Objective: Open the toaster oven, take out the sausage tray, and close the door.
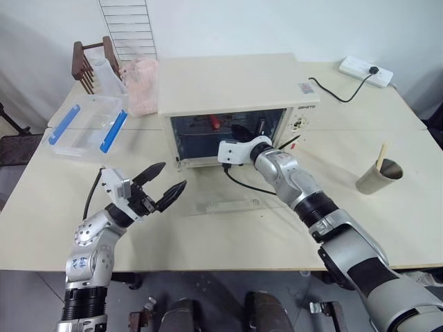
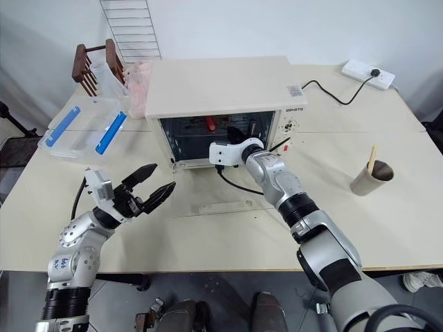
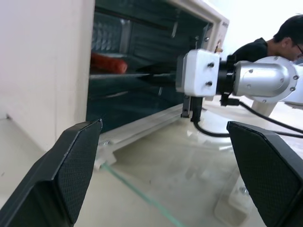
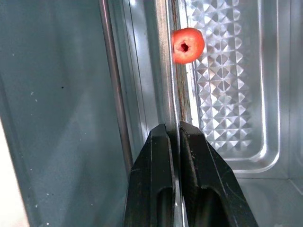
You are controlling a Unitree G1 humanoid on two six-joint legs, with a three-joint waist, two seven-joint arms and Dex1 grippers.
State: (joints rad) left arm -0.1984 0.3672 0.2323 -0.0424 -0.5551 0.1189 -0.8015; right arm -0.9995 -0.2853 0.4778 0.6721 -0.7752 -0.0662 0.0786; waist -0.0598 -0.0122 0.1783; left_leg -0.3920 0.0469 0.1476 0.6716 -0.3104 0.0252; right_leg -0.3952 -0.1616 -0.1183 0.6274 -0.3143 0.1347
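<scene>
The cream toaster oven [image 1: 228, 83] stands at the middle of the table. Its glass door [image 1: 228, 202] lies folded down flat on the tabletop. Inside, a red sausage [image 1: 215, 123] rests on the sausage tray [image 4: 174, 90], whose thin metal edge shows in the right wrist view. My right gripper [image 4: 173, 127] reaches into the oven's mouth and is shut on that tray edge, with the sausage's end [image 4: 188, 45] just beyond. Left of the door, my left gripper [image 1: 173, 176] hovers open above the table and holds nothing.
A clear plastic box with blue clips [image 1: 86, 128] sits at the left. Behind it are a wooden rack [image 1: 90, 66] and a pink bag [image 1: 142, 83]. A paper cup with a stick [image 1: 377, 176] stands at the right, a power strip [image 1: 365, 70] at the far right. A person [image 3: 279, 38] sits beyond the table.
</scene>
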